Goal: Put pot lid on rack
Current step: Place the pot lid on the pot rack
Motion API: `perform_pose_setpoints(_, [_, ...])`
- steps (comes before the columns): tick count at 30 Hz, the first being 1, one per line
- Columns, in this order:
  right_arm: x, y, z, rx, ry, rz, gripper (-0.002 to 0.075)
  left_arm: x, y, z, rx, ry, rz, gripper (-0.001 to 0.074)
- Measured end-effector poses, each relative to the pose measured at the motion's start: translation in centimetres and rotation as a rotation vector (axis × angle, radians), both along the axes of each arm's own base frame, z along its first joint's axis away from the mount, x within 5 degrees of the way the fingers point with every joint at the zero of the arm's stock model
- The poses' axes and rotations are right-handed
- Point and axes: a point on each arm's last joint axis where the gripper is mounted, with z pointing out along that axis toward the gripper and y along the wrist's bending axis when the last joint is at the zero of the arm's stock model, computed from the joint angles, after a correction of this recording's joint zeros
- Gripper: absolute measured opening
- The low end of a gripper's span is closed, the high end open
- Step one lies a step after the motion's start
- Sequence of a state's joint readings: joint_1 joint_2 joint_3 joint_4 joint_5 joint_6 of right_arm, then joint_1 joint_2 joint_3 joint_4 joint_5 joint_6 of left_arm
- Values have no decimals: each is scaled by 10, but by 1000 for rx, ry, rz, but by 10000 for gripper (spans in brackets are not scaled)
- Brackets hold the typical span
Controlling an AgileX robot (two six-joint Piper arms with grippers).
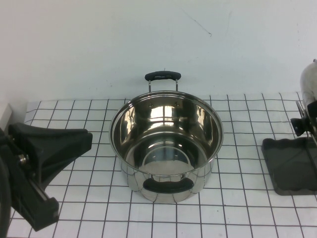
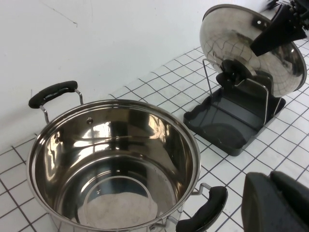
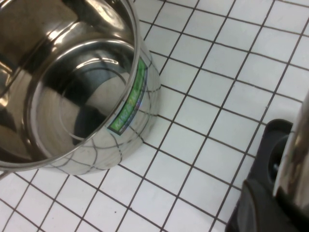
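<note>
**Lid upright on rack, right gripper at its rim**

Pot lid (image 2: 251, 48) stands on edge on the rack (image 2: 231, 121), leaning on the wire uprights, knob facing the pot (image 1: 166, 144). Right gripper (image 2: 277, 31) pinches the lid's upper rim. Left gripper (image 1: 47, 148) high above table (image 1: 247, 198) left edge, well apart from the pot; its fingers are shut.

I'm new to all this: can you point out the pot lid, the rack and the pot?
pot lid (image 2: 241, 41): left wrist view, on its shiny dome.
rack (image 2: 231, 121): left wrist view, on its dark tray floor.
pot (image 1: 166, 126): high view, on its inner wall.
</note>
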State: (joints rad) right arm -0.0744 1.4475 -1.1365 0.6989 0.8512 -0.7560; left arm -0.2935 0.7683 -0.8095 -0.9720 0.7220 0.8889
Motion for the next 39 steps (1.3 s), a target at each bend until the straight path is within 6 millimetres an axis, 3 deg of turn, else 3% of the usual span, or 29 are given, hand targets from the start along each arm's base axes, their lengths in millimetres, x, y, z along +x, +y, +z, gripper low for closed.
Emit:
perform_pose_setpoints(4, [2, 0, -2, -2, -1, -4, 88, 0, 0, 0, 0, 0, 0, -1])
perform_pose_setpoints(11, [3, -1, -1, -6, -15, -15, 266, 0, 0, 0, -2, 1, 0, -1])
perform_pose_setpoints(15, [4, -2, -1, -6, -18, -19, 321, 0, 0, 0, -2, 1, 0, -1])
perform_pose_setpoints(26, [-17, -30, 17, 10, -14, -71, 333, -1, 0, 0, 0, 4, -6, -1])
perform_pose_setpoints(39, [-41, -25, 36, -10, -24, -15, 333, -5, -2, -3, 12, 36, -50, -1])
